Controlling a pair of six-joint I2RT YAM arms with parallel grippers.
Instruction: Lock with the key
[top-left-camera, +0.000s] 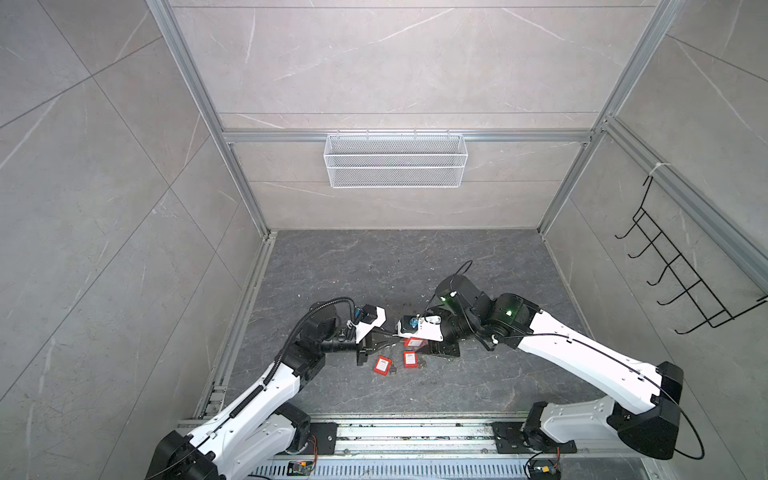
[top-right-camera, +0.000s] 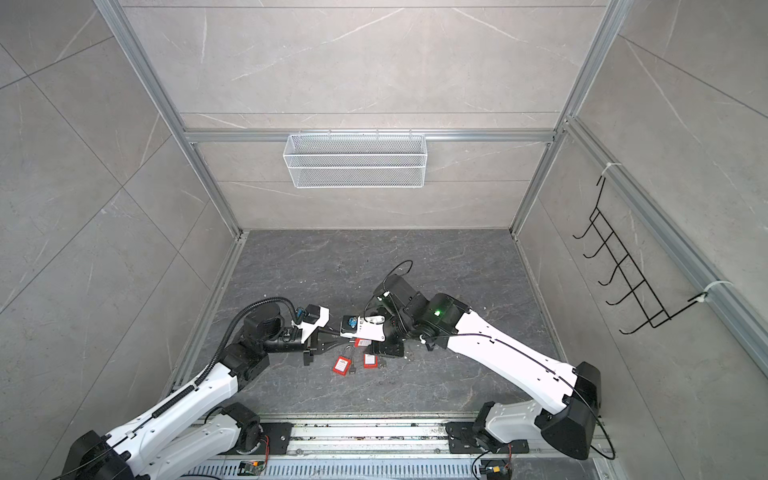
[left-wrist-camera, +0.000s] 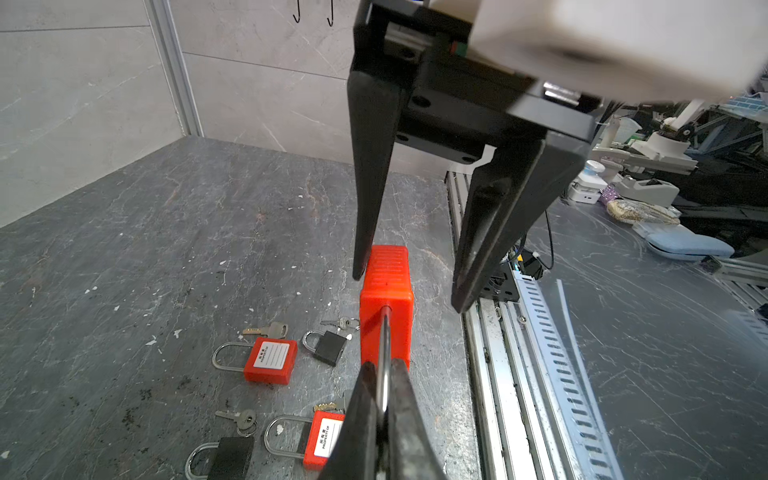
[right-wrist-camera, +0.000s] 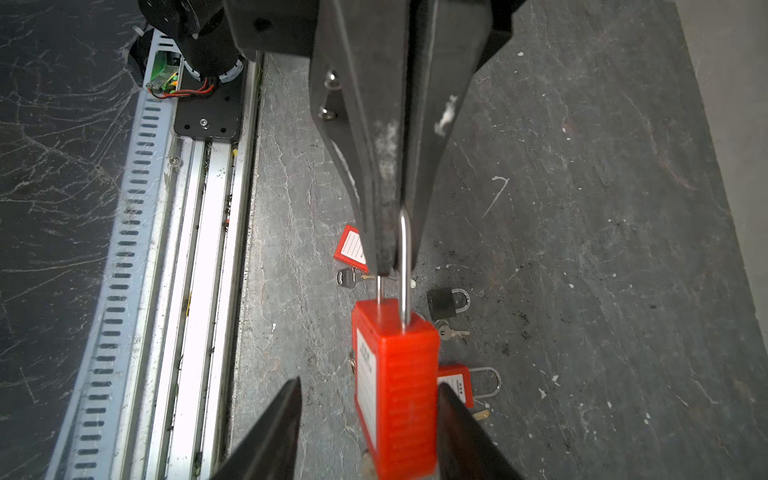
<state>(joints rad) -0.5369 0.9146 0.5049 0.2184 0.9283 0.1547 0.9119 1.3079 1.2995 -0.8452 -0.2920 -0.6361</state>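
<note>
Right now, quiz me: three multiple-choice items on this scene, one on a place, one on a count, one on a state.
1. Where is the white mesh basket?
A) in a gripper
B) hung on the rear rail
C) upturned beside the padlocks

2. How many red padlocks are there?
A) one
B) five
C) three

3. The left gripper is:
A) shut on a padlock's shackle
B) wide open
C) out of view

Answers:
1 B: it hangs from that rail in both top views.
2 C: two lie loose, plus the held padlock.
3 A: its fingers pinch the steel shackle in both wrist views.
</note>
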